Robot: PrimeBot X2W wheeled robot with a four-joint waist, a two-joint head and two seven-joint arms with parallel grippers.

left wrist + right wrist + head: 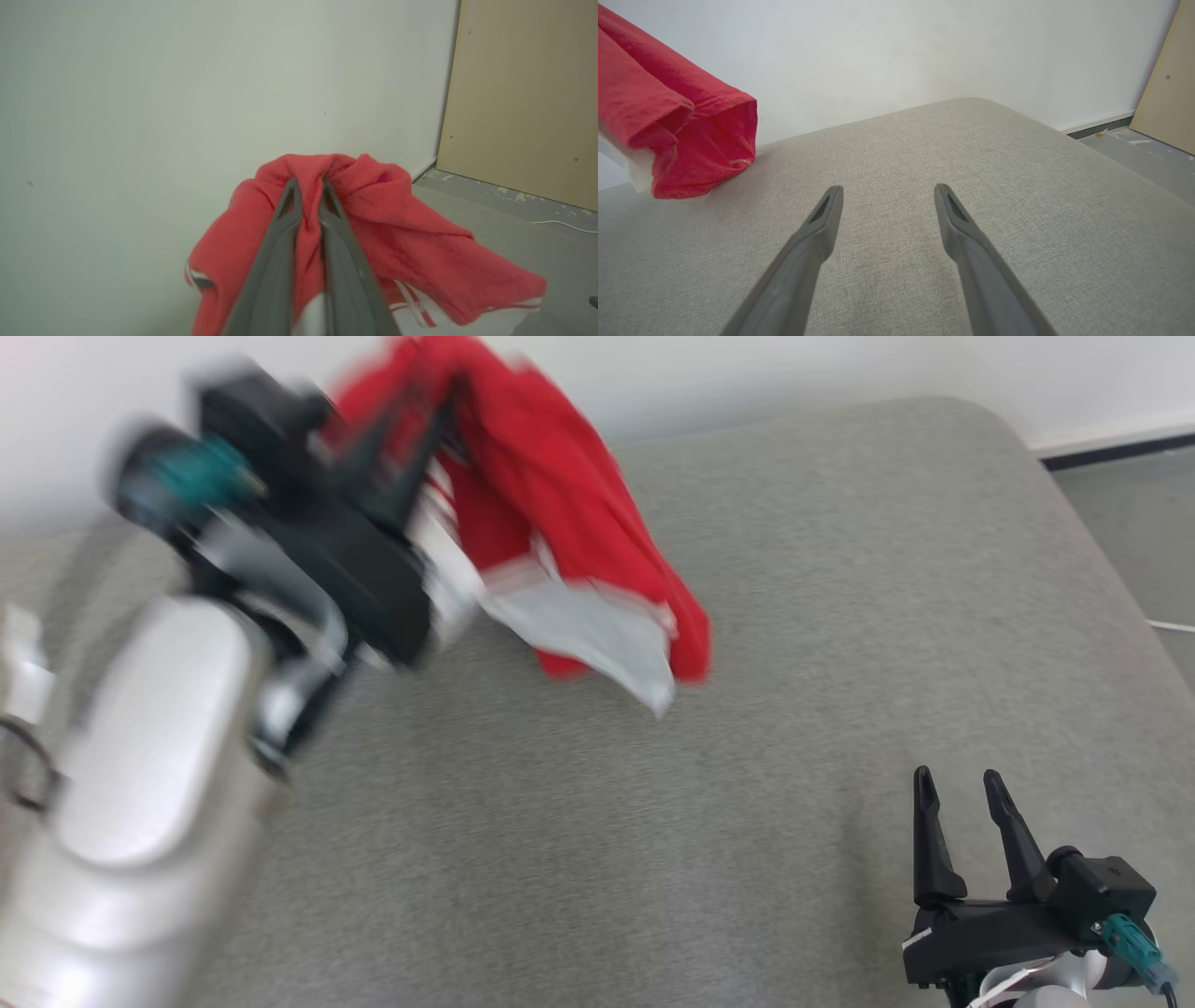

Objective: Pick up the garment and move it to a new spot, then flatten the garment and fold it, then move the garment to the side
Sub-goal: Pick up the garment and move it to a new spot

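Left wrist view | garment [397, 233] red, white-striped trim, bunched | left gripper [309, 181] clamps it | right gripper [888, 187] fingers apart, empty

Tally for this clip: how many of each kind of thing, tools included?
Red-and-white garment: 1
Tools: 2, left tool shut on the garment, right tool open
Grey padded surface: 1
Total: 4
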